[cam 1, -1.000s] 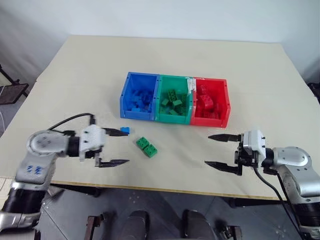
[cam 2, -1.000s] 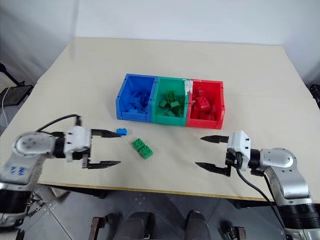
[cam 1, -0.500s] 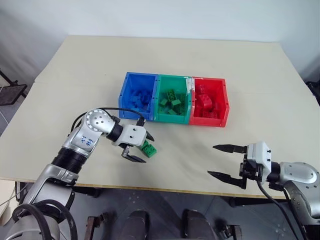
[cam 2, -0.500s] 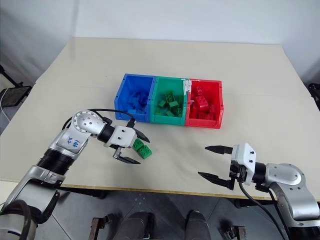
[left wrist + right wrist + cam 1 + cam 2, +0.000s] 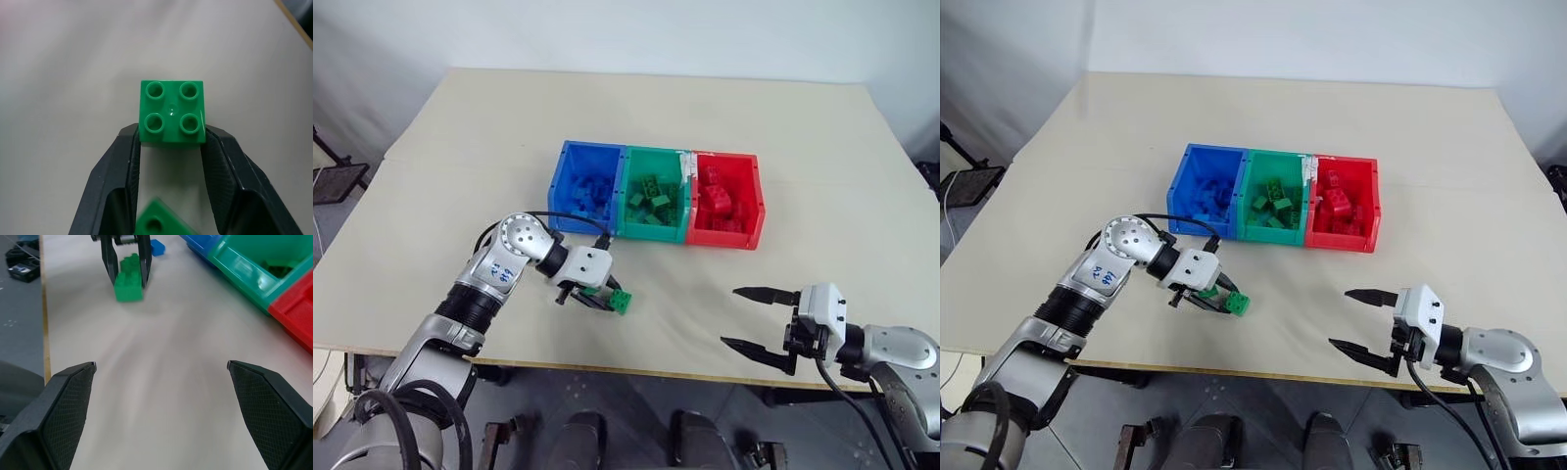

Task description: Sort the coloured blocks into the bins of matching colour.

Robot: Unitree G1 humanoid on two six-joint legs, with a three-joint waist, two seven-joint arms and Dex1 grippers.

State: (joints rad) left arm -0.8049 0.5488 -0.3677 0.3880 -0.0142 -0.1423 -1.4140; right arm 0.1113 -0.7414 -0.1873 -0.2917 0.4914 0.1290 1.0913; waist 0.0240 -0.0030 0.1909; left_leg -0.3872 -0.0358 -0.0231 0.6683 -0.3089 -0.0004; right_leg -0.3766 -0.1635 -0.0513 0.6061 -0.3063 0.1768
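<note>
Left wrist view: square four-studded glossy green block.

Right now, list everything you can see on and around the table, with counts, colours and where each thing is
bins: three joined, blue, green, red, mid-table, each holding bricks of its own colour
green blocks: two, near the table's front edge, left of centre; one between the left gripper's fingers, one just behind it
blue block: one, on the table near the blue bin
table: one, beige
left gripper: closed on a green block
right gripper: open, over the table's front right, holding nothing
</note>
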